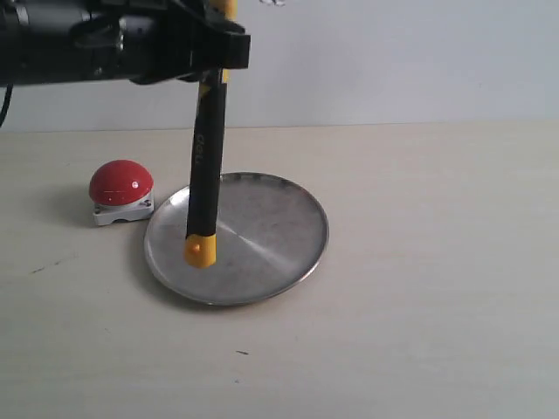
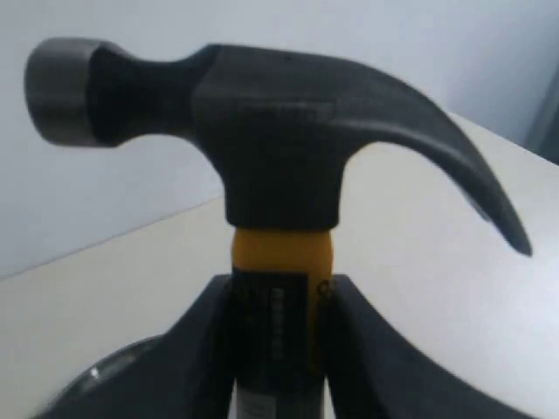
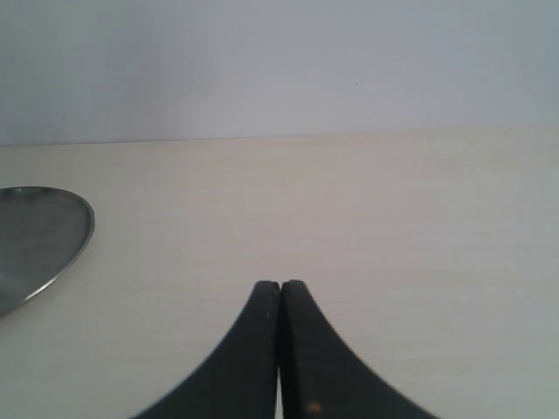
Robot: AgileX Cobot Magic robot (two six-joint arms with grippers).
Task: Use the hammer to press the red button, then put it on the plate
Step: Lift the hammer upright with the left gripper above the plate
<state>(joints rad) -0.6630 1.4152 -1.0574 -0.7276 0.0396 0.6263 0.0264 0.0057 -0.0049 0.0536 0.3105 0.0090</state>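
Beige tabletop (image 1: 437, 332) | left tool (image 2: 278, 304) pinches hammer (image 1: 207, 166) upright, butt just inside plate (image 1: 284, 249) rim | right tool (image 3: 279, 301) pressed together

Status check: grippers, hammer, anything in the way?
Left gripper shut on hammer just below its head, handle hanging down over plate, contact unclear. Right gripper shut, empty. Red button beside plate, apart from hammer.

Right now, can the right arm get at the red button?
Probably not directly: the hammer, held nearly upright over the plate by the left gripper, stands between the right gripper and the red button.
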